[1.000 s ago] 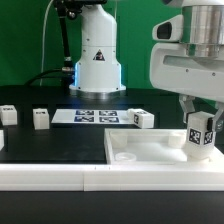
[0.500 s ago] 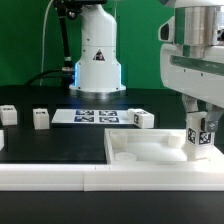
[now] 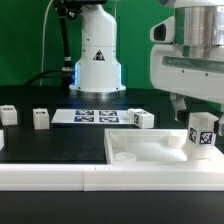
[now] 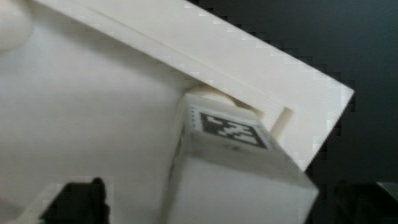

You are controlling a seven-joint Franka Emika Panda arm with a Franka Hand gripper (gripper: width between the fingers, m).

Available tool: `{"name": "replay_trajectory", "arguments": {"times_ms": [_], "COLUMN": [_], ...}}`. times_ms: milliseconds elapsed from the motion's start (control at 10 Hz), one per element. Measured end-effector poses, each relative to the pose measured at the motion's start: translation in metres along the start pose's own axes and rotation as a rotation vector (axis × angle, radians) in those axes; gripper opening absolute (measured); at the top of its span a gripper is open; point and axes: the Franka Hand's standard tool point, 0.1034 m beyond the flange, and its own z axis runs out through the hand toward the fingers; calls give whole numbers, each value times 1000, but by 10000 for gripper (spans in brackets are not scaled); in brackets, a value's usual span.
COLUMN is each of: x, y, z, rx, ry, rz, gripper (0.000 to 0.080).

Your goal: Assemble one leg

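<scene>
Currently the tool (image 3: 200,112) hangs directly above the leg (image 3: 201,134), which stands upright at the corner of the white panel (image 3: 150,150) on the exterior view's right. In the wrist view a dark fingertip (image 4: 80,200) shows on each side of the leg (image 4: 235,160) with a clear gap, so I read the tool as spread wide and straddling the post without touching it. The leg's far end sits at the panel's corner recess (image 4: 217,100). I cannot tell from either view how deeply it is seated.

I judge the step in hand to be seating this leg into its corner, probably by gripping and twisting. To do that well, I want the tool centred over the post so both fingers meet opposite flat sides at once; a lopsided close would tip the leg. I would grip below its top rather than at the tip, and turn strictly about its long axis. I'd also avoid any sideways push, since the panel lies loose on the tabletop (image 3: 30,140) and could slide.

Four spare posts (image 3: 40,119) wait near the marker board (image 3: 95,117), well apart from the work.
</scene>
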Motion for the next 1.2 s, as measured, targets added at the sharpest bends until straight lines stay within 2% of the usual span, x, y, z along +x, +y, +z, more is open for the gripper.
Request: {"name": "replay_trajectory", "arguments": {"times_ms": [700,1200], "x": [3,-1], "y": [-1,-4], "z": [3,3], "rx": [-36,-57], "ry": [-4,7], "rz": [-677,-979], "gripper": [649,637]}}
